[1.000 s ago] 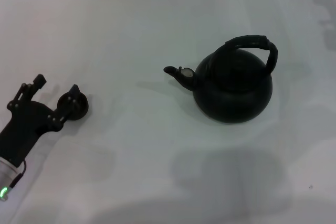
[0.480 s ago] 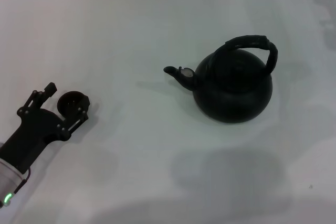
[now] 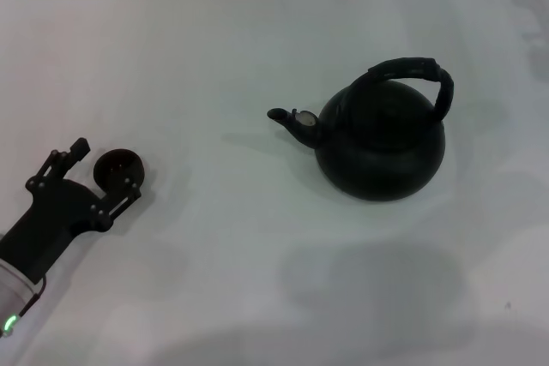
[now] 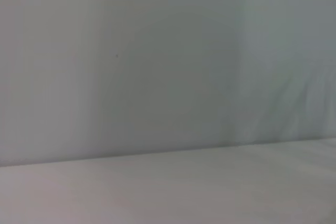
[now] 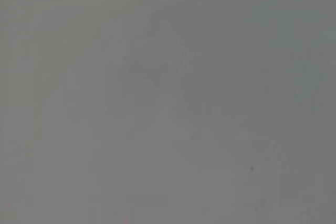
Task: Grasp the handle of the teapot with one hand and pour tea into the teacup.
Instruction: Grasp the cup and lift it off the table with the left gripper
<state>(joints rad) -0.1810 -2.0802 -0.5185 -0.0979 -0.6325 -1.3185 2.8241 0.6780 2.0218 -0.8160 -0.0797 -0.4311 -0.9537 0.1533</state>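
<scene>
**Left gripper open beside the teacup, teapot untouched**

Slightly lower compared with a second ago: left gripper [image 3: 107,173], still beside the teacup [image 3: 118,165], now placed so that only the nearer fingertip overlaps the cup's rim in the head view. Jaws spread, holding nothing; whether that fingertip touches the cup, impossible to tell. Little further drift over the last half second. Teacup slightly shifted, sitting upright on the white tabletop [image 3: 214,49] at the left. Well apart to the right, the teapot [image 3: 380,145], spout aimed at the cup's side, handle [image 3: 412,75] arching over its top, free. Right gripper nowhere in view; both wrist views showing only blank surface. Probably cup placement finished, with grasping and pouring yet to begin and a long carry of the pot toward the cup ahead.
</scene>
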